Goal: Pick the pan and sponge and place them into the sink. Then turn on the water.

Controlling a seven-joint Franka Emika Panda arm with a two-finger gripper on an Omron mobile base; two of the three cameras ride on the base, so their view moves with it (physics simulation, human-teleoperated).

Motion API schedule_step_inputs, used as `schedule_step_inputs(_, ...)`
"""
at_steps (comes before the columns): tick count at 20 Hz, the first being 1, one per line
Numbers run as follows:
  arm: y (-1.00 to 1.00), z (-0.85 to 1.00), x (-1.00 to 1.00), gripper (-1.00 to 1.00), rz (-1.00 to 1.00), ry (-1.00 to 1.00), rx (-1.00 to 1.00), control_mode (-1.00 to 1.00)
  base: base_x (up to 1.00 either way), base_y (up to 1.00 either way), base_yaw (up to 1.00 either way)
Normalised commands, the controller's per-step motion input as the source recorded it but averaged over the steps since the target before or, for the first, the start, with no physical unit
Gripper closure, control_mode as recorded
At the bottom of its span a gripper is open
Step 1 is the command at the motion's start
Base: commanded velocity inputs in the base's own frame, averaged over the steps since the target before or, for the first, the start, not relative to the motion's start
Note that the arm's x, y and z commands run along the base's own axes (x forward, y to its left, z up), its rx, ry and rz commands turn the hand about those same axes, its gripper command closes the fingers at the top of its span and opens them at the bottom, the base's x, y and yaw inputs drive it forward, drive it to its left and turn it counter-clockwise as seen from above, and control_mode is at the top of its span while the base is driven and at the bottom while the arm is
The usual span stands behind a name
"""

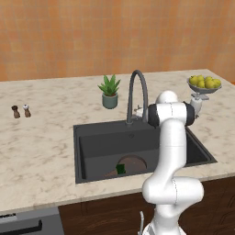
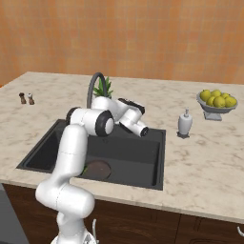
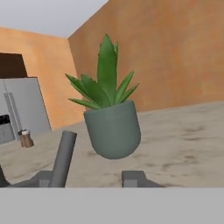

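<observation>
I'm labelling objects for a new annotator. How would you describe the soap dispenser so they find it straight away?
Start at the large matte black sink set in the beige marble counter. On the counter beside the basin, toward the bowl of yellow fruit, stands the small white pump-top soap dispenser. Unlike the grey bowl, it is a pale, rounded bottle with a thin nozzle.

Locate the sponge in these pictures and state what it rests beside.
In the left base view the sponge lies at the front of the sink, touching the pan on its left edge.
</observation>
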Motion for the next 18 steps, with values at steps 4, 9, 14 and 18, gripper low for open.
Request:
schedule_step_inputs(4, -0.21, 0.00, 0.08, 1.00, -0.18, 0.16, 0.00, -1.00, 0.00, 0.00, 0.00)
schedule_step_inputs(9, -0.47, -0.02, 0.19, 1.00, -0.26, 0.22, 0.00, -1.00, 0.00, 0.00, 0.00)
schedule_step_inputs(14, -0.95, -0.11, 0.31, 1.00, -0.16, 0.18, 0.03, -1.00, 0.00, 0.00, 0.00)
schedule_step_inputs(18, -1.00, -0.26, 0.33, 1.00, -0.07, 0.12, 0.10, -1.00, 0.00, 0.00, 0.00)
